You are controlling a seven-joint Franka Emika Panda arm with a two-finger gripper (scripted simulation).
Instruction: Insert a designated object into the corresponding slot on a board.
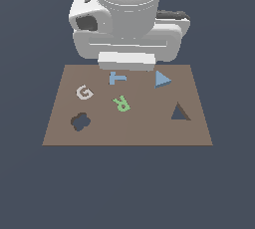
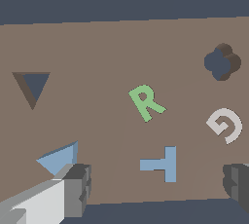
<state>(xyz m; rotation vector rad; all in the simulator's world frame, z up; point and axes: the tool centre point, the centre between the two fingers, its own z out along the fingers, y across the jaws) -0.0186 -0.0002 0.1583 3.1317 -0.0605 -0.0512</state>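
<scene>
The light-blue triangle block (image 1: 161, 79) lies flat on the brown board (image 1: 149, 131), near its far edge toward the exterior view's right. The dark triangular slot (image 1: 180, 112) is nearer the front, apart from the block, and empty. My gripper (image 1: 125, 62) hangs over the board's far edge, about above the blue T, to the exterior view's left of the triangle. In the wrist view the gripper (image 2: 158, 185) is open and empty, its grey fingers (image 2: 78, 189) wide apart. The triangle block (image 2: 61, 158) lies just beside one finger. The slot (image 2: 32, 85) and board (image 2: 107, 47) show too.
A blue letter T (image 1: 117, 78), a green letter R (image 1: 121, 103) and a whitish letter G (image 1: 84, 92) lie on the board. A dark lobed hole (image 1: 79, 121) is at the exterior view's front left. The arm's body hides the space behind the board.
</scene>
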